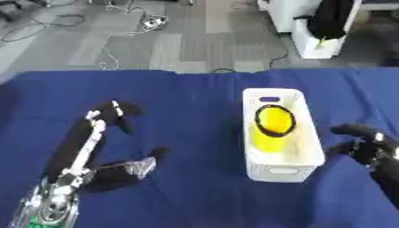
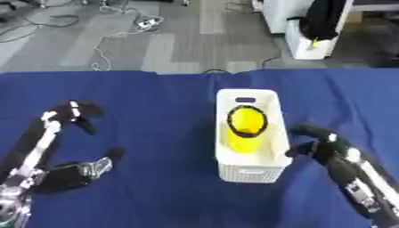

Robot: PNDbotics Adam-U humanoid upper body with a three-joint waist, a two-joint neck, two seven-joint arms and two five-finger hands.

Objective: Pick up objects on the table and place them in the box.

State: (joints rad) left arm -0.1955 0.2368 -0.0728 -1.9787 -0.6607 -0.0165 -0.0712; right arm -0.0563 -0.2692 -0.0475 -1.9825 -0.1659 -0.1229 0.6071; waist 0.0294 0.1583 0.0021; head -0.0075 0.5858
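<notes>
Yellow, black-rimmed object [image 1: 274, 126] inside white box [image 1: 306, 153]

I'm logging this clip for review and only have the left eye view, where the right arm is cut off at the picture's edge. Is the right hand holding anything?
Observer: No. The right eye view shows the whole right hand. Its fingers are relaxed with nothing between them, and it is just beside the right wall of the white slatted plastic box.
Operator: Where does the arm behind it go?
Observer: The black and silver right forearm runs from the hand down to the lower right corner, over the blue tablecloth. It stays to the right of the box.
</notes>
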